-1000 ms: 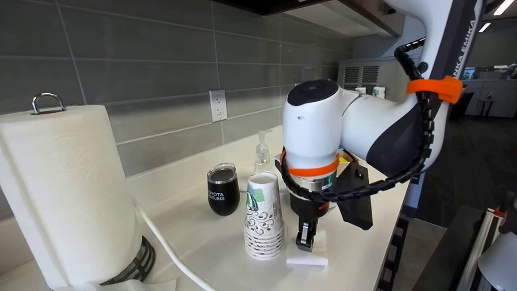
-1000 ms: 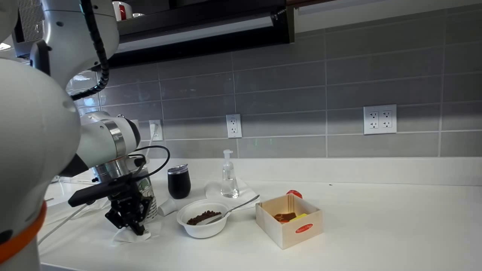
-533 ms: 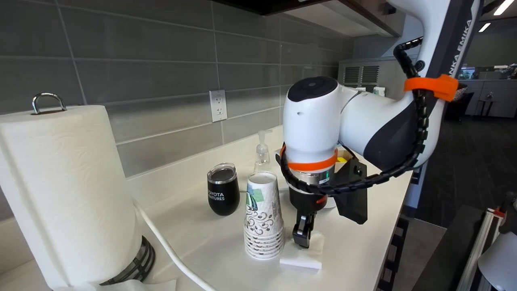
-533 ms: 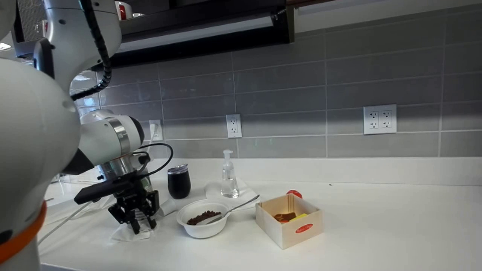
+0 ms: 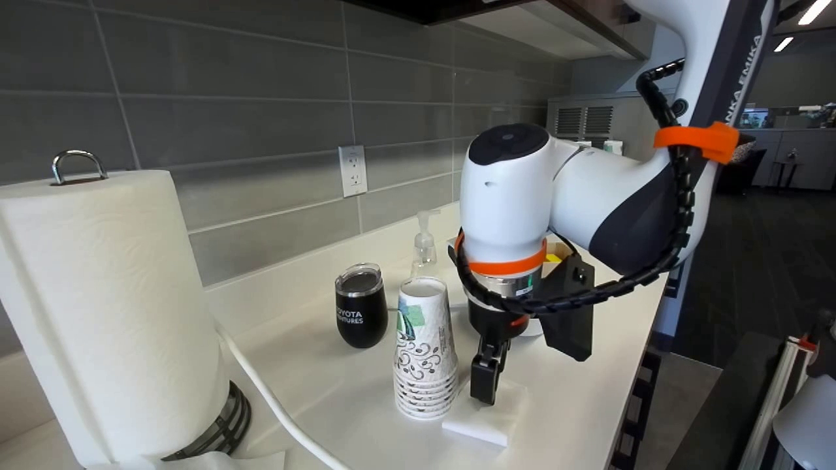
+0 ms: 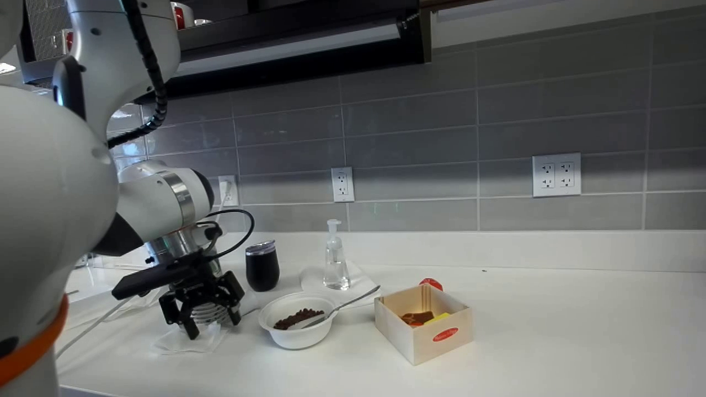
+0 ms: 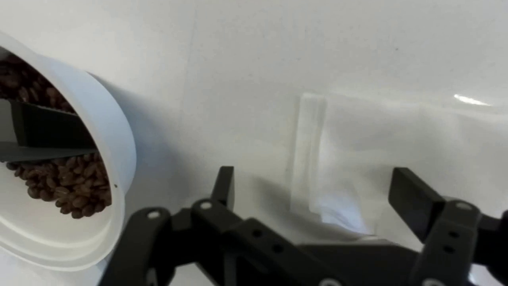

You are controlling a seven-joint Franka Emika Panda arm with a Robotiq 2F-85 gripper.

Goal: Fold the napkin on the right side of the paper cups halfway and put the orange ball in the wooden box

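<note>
Black two-fingered claw (image 7: 312, 174): jaws spread wide, positioned low over the thin, squarish white paper napkin (image 5: 488, 423). In the wrist view one finger stands over the napkin, the other beyond its layered edge, above the white bench (image 6: 579, 325); contact between finger and paper cannot be determined. The napkin lies just beside the upright stack of green-printed white paper cups (image 5: 426, 346) and apart from the bench's front edge, bench surface between. A round white bowl (image 6: 295, 339) of brown beans (image 7: 73, 178) stands between the napkin and the pale, open-topped wooden box (image 6: 424, 347), apart from both. A long-handled grey spoon (image 6: 356, 300) projects over the bowl's rim toward the box. In an exterior view the red-orange round ball (image 6: 431, 283) shows behind the box's far edge, partly hidden.
</note>
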